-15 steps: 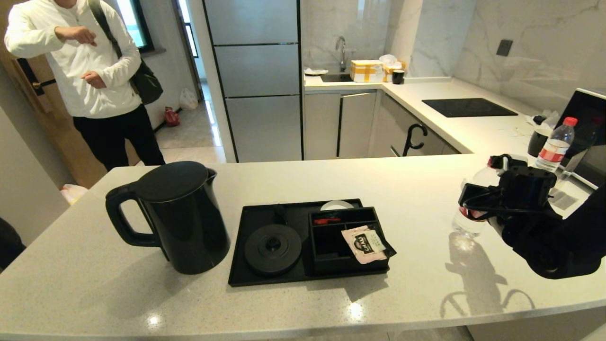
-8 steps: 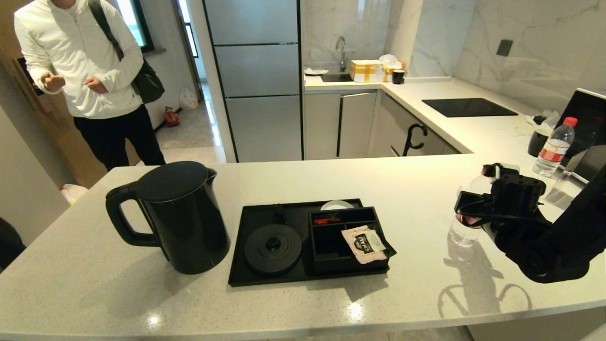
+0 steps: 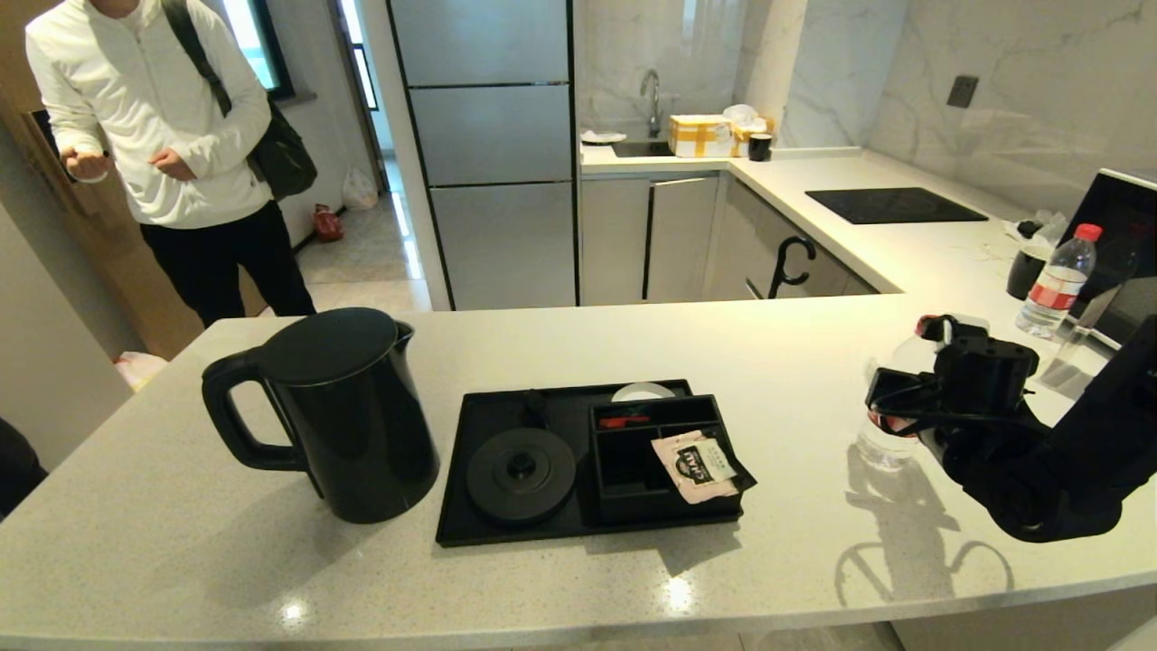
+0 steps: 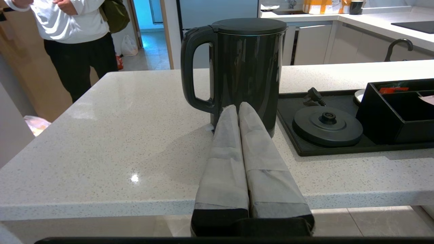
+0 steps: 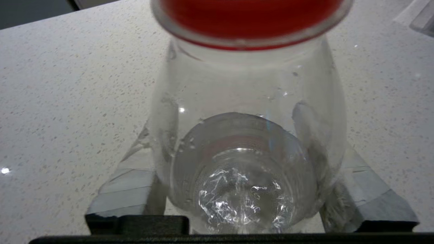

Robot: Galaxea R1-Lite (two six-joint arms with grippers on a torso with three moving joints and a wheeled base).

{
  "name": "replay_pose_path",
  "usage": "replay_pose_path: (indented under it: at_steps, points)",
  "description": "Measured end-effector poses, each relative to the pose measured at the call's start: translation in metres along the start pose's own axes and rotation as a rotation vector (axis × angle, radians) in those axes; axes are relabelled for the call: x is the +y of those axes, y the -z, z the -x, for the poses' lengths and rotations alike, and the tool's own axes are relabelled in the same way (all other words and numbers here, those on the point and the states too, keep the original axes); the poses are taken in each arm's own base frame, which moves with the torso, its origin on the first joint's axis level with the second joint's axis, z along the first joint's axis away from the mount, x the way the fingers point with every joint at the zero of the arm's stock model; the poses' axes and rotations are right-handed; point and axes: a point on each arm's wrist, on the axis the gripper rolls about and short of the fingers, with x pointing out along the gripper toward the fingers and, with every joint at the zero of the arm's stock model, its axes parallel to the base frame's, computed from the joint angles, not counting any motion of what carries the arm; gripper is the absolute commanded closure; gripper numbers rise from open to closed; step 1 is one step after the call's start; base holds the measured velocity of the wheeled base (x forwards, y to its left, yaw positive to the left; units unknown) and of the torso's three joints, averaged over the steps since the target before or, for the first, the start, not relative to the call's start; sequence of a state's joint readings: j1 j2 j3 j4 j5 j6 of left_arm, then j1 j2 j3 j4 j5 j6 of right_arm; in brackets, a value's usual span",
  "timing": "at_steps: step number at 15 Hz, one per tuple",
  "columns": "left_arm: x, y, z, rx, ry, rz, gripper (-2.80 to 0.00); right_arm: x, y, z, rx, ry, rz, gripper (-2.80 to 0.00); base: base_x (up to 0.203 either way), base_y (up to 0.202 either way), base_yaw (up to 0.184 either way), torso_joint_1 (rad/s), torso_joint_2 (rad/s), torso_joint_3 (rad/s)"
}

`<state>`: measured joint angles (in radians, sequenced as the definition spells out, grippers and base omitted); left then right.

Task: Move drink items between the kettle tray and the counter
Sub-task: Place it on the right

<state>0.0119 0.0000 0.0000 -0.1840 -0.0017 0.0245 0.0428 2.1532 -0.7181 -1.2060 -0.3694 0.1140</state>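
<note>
On the counter [image 3: 560,597], to the right of the tray [image 3: 506,529], our right gripper [image 5: 251,189] is clamped around a clear bottle [image 5: 247,135] with a red cap, one taped finger [image 5: 129,183] pressed on each side of its body. From the head camera the bottle [image 3: 890,434] stands upright on the stone, well apart from the tray, with the gripper [image 3: 904,411] wrapped around its middle and the arm reaching in from the right edge.

Left of the tray, just beside it, we see the kettle [image 3: 334,416] standing upright on the counter with its lid on and its handle turned away from the tray. The round base [image 3: 522,475] on the tray is bare. A pink sachet [image 3: 700,466] lies over the divided compartments on the tray's right half.

Our left gripper [image 4: 239,112] is held above counter level in front of the kettle [image 4: 244,71], its two taped fingers pressed together and gripping nothing.

Far to the right of the tray, a second bottle [image 3: 1058,280] stands on the counter, and a person [image 3: 154,136] in white stands beyond the kettle.
</note>
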Motion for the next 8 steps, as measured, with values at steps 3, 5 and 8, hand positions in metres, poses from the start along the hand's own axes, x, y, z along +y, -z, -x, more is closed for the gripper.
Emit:
replay_pose_path:
  at_steps: [3,5,8]
  points:
    - [0.0,0.0,0.0,0.0,0.0,0.0,0.0,-0.0003,0.0002,0.0004,0.003,0.001,0.001,-2.8,0.0,0.0,0.0,0.0,0.0,0.0]
    - [0.0,0.0,0.0,0.0,0.0,0.0,0.0,-0.0007,-0.0021,0.002,-0.002,-0.001,0.001,-2.8,0.0,0.0,0.0,0.0,0.0,0.0]
    - [0.0,0.0,0.0,0.0,0.0,0.0,0.0,-0.0022,-0.0041,0.0066,0.0,-0.003,0.003,-2.8,0.0,0.0,0.0,0.0,0.0,0.0]
